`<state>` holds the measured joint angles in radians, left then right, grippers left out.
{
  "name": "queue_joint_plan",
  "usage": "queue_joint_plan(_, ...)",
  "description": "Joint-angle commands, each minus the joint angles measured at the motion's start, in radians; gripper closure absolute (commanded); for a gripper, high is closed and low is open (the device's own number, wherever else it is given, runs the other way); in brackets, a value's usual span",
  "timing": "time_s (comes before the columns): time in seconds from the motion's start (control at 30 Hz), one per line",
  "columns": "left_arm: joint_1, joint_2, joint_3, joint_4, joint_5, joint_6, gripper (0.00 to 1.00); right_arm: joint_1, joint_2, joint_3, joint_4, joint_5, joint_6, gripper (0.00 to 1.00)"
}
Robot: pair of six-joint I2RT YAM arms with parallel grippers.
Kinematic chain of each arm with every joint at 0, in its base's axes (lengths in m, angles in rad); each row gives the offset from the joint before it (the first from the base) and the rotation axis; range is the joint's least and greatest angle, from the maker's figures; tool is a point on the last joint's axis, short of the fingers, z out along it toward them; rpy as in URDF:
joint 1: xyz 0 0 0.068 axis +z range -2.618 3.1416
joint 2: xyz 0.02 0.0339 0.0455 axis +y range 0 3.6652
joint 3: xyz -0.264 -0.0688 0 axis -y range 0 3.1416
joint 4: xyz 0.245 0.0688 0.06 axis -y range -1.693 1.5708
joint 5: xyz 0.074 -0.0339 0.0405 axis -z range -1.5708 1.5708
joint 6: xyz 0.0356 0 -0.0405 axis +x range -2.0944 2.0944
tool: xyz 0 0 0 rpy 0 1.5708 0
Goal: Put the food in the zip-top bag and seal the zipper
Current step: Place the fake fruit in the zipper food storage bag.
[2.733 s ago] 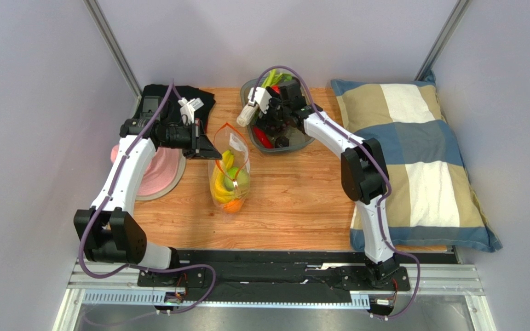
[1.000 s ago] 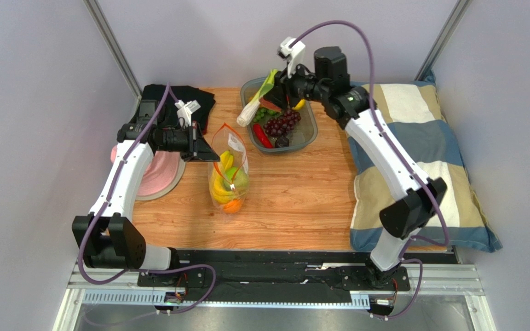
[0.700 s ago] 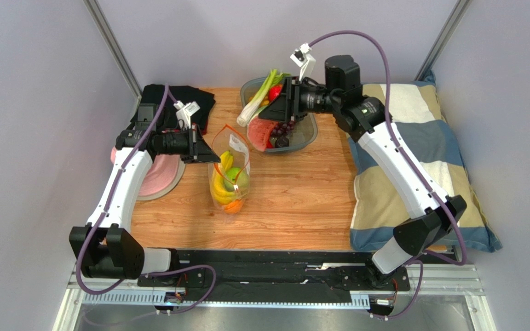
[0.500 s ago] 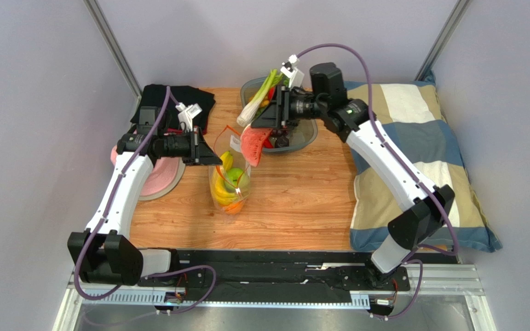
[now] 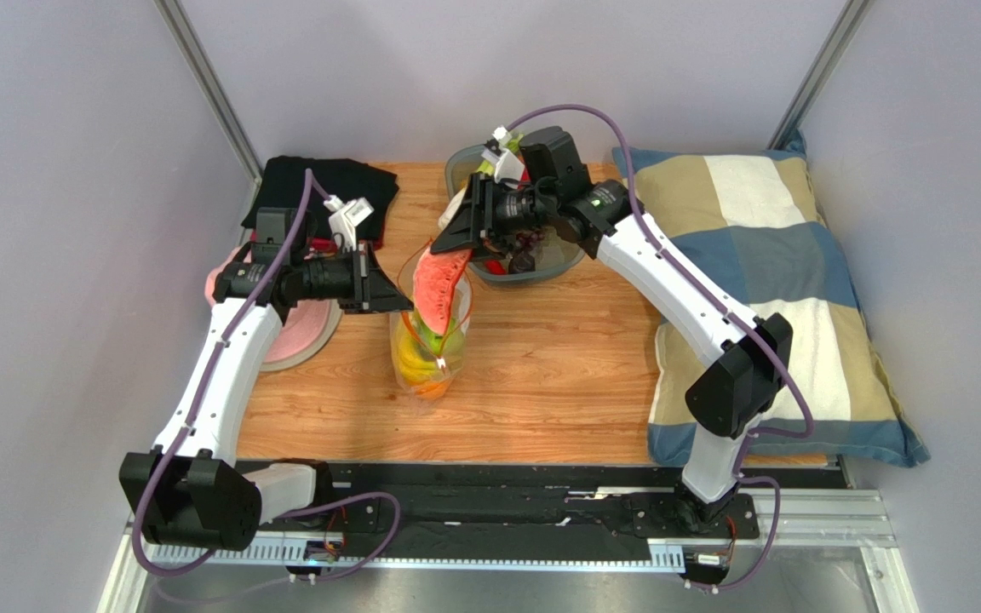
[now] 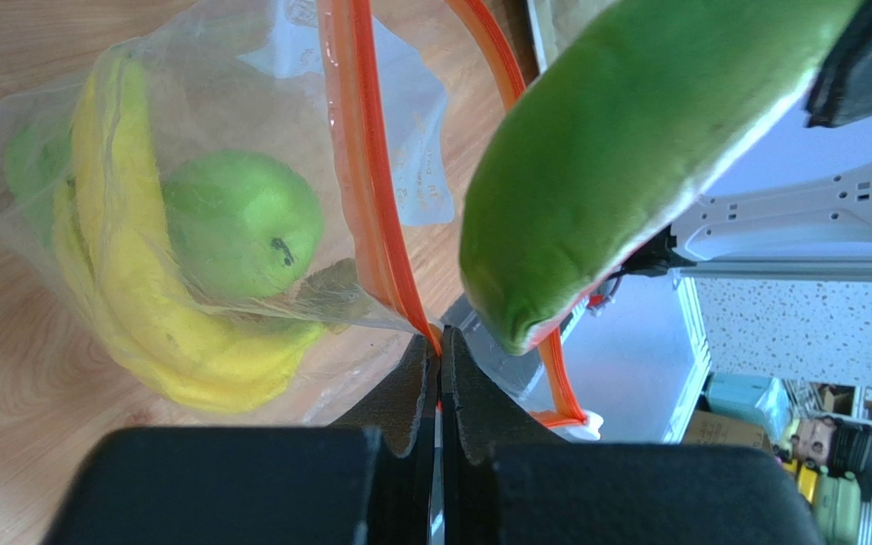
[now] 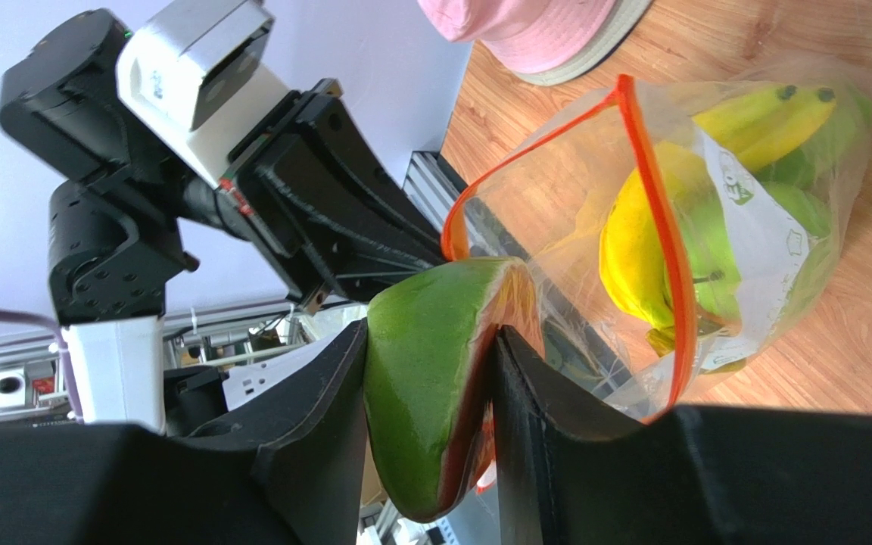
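Top external view gives the whole table (image 5: 560,370): the zip-top bag (image 5: 428,345) stands upright near its middle with the mouth up. Inside it lie a yellow banana (image 6: 134,295), a green apple (image 6: 242,221) and, at the bottom, an orange (image 5: 429,382). The watermelon slice (image 5: 438,284) is at the mouth of the bag, red face toward the camera, but how deep its lower tip goes I cannot tell. The right gripper (image 5: 455,239) holds this slice by its upper end, and the left gripper (image 5: 390,302) is closed tight on the left rim of the bag. Behind the bag, the grey tray (image 5: 566,264) holds more toy food, mostly hidden by the right arm. A pink hat (image 5: 294,326) lies left of the bag, a black cloth (image 5: 317,179) is in the far left corner and a checked pillow (image 5: 777,281) is on the right. Left wrist view adds what the top one cannot show: its fingers (image 6: 401,397) are pinched together on the orange-red zipper (image 6: 367,170), the mouth is held open, and the green rind of the slice sits between the two zipper strips. Right wrist view shows its fingers (image 7: 316,454) pressing the slice from both sides, and a small white label (image 7: 765,239) on the bag wall.
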<state>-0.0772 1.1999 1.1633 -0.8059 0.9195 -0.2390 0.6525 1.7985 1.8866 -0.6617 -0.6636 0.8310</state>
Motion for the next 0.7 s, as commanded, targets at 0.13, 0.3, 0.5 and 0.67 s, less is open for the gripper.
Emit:
queue_joint_plan(0.13, -0.004, -0.039, -0.011, 0.056, 0.018, -0.022, 1.00, 0.036, 0.055, 0.046, -0.047, 0.056, -0.055, 1.00)
queue_joint_plan(0.3, -0.004, -0.046, -0.024, 0.065, 0.018, -0.034, 1.00, 0.045, 0.064, 0.057, -0.071, 0.016, -0.113, 0.56)
queue_joint_plan(0.5, -0.004, -0.056, -0.030, 0.080, 0.016, -0.048, 1.00, 0.044, 0.045, 0.060, -0.064, -0.007, -0.182, 0.09)
queue_joint_plan(0.67, -0.004, -0.063, -0.039, 0.082, 0.018, -0.049, 1.00, 0.038, 0.018, 0.103, -0.114, 0.028, -0.300, 0.09)
